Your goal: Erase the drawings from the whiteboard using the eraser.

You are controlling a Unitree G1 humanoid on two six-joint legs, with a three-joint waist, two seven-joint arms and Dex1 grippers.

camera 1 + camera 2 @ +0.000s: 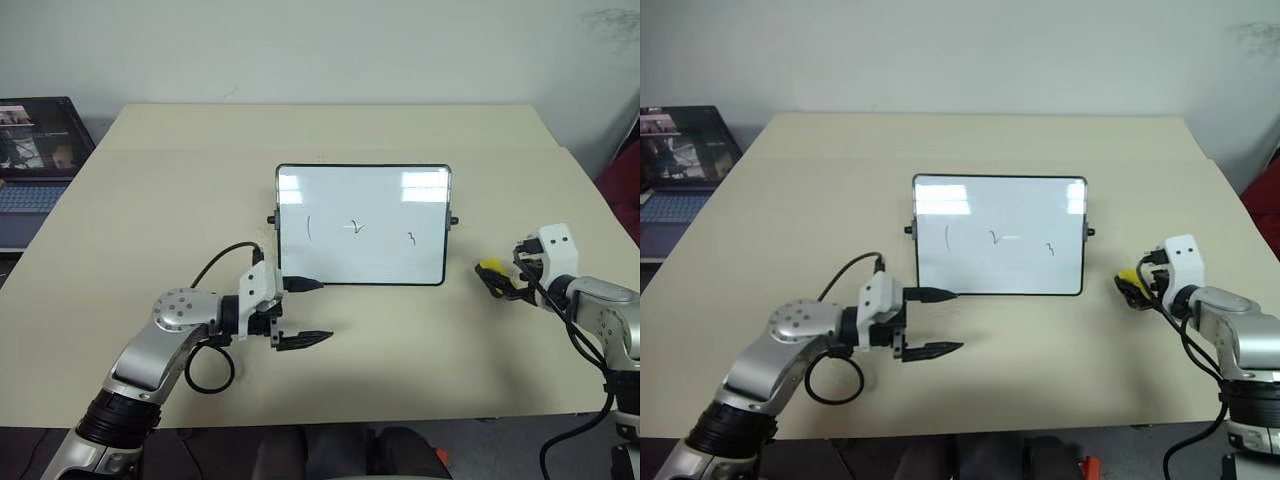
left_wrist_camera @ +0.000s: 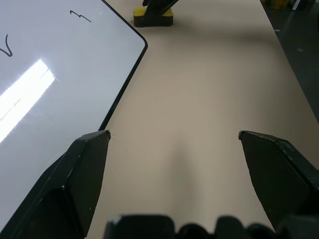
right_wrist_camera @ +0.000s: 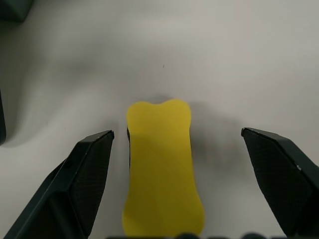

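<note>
The whiteboard point(image 1: 362, 225) lies mid-table, black-framed, with knobs on its short sides. The drawings point(image 1: 357, 228) run in a row across it: a vertical stroke and two small squiggles. My left gripper point(image 1: 312, 312) hovers open just off the board's near left corner, pointing right, with nothing between its fingers point(image 2: 89, 164). The eraser point(image 3: 162, 164), yellow with a black underside, lies on the table to the right of the board point(image 1: 488, 268). My right gripper point(image 3: 177, 132) is open around it, one finger on each side, both apart from it.
An open laptop point(image 1: 35, 160) stands off the table's far left corner. A black cable point(image 1: 215, 265) loops from my left wrist over the table. The beige table point(image 1: 330, 130) reaches well beyond the board. Something dark red point(image 1: 625, 190) sits past the right edge.
</note>
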